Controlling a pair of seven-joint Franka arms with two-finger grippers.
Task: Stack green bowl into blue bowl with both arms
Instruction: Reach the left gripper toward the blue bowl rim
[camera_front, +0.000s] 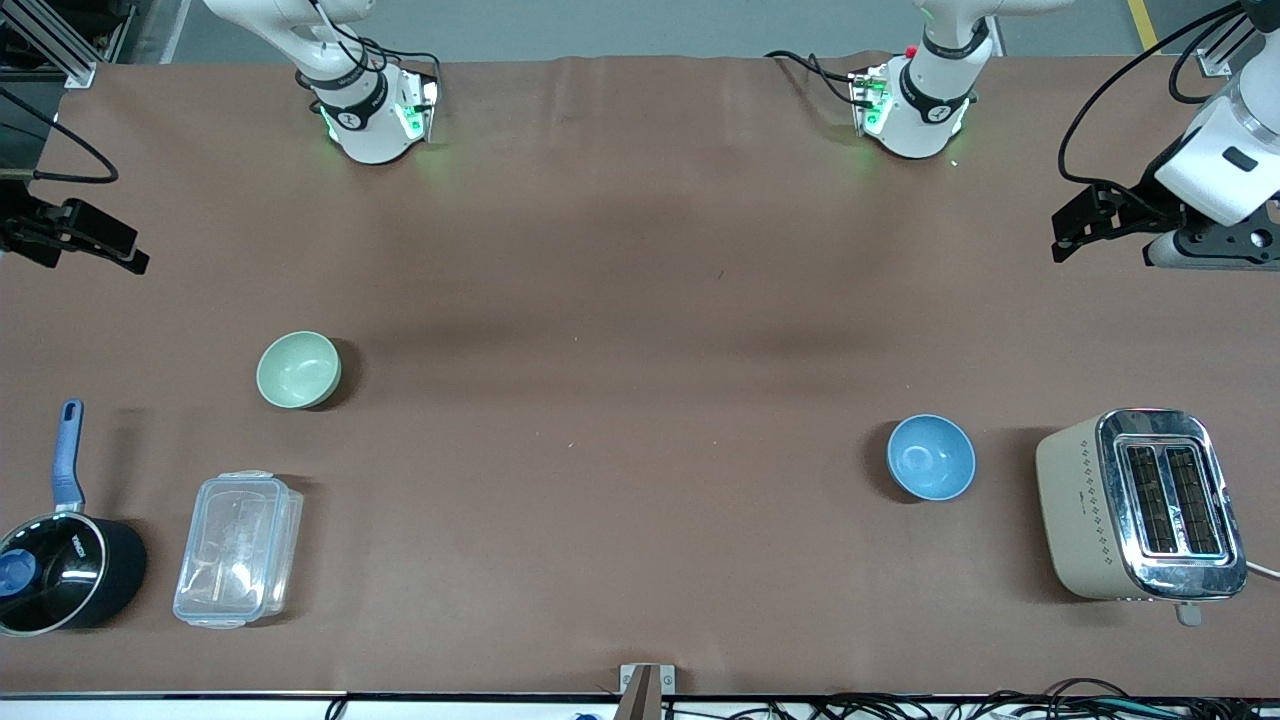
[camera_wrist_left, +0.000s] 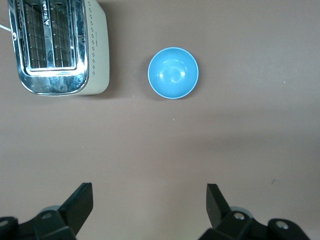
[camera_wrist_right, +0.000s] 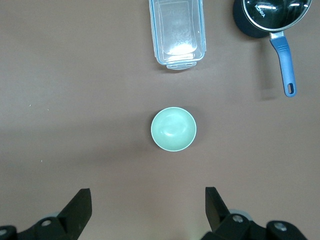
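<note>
The green bowl (camera_front: 298, 370) stands upright and empty toward the right arm's end of the table; it also shows in the right wrist view (camera_wrist_right: 173, 129). The blue bowl (camera_front: 931, 457) stands upright and empty toward the left arm's end, a little nearer the front camera; it also shows in the left wrist view (camera_wrist_left: 173, 73). My right gripper (camera_front: 125, 250) (camera_wrist_right: 148, 202) is open and empty, high over the table's right-arm end, well clear of the green bowl. My left gripper (camera_front: 1065, 237) (camera_wrist_left: 149, 200) is open and empty, high over the left-arm end, well clear of the blue bowl.
A cream and chrome toaster (camera_front: 1140, 505) stands beside the blue bowl at the left arm's end. A clear plastic container (camera_front: 238, 549) and a black saucepan with a blue handle (camera_front: 60, 570) sit nearer the front camera than the green bowl. A brown mat (camera_front: 620, 400) covers the table.
</note>
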